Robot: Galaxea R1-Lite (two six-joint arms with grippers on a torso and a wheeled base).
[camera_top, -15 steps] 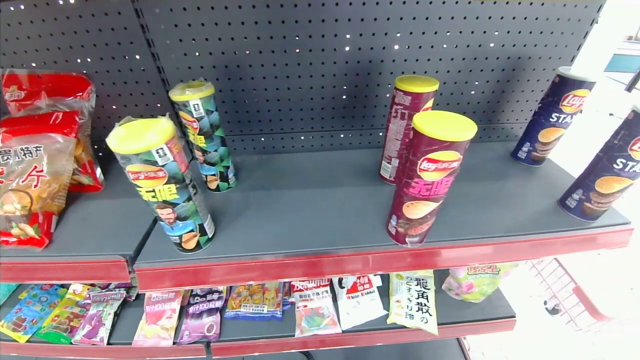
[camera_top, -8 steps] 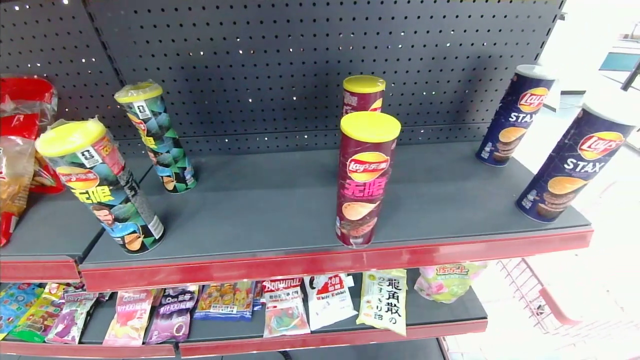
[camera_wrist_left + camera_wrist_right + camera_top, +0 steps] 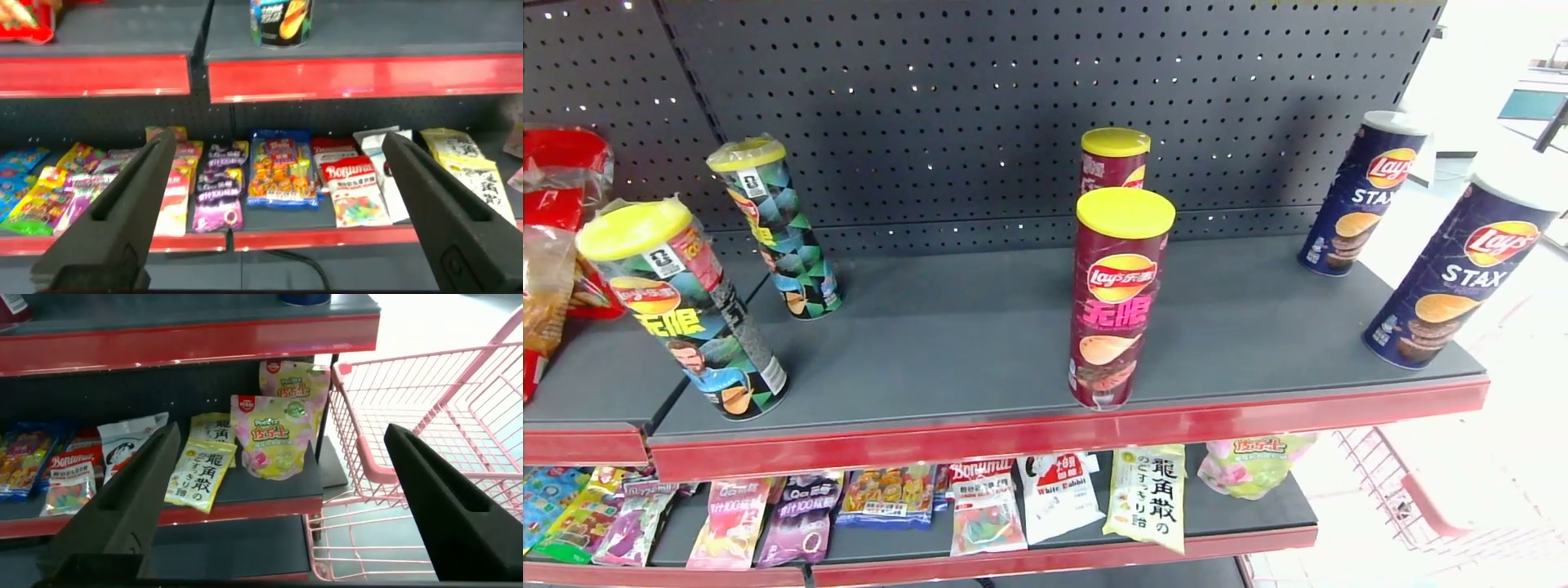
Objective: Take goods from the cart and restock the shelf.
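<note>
Fingers of left gripper [image 3: 278, 143] wide apart, nothing held, facing candy bags [image 3: 278, 167] on lower shelf [image 3: 286, 238]. Farther right, right gripper [image 3: 282, 433] the same: spread open and empty, facing the right end of that shelf. Just past that end, more to the right, cart [image 3: 425, 408], a pink wire basket. Nearer to the right arm, so probably its job: turn right, then reach down over the rim. Cannot tell what goods lie inside, nor their long axis; mesh and rim in sight, bottom hidden.

From the head: upper shelf [image 3: 980, 327] with green cans [image 3: 682, 310], maroon cans [image 3: 1115, 310] and blue cans [image 3: 1454, 269], upright in pairs, with broad bare gaps between, likely the places to fill. Of the cart, just a corner, low at the right. From the right wrist, far more of the basket wall, and how close it stands to the shelf end.
</note>
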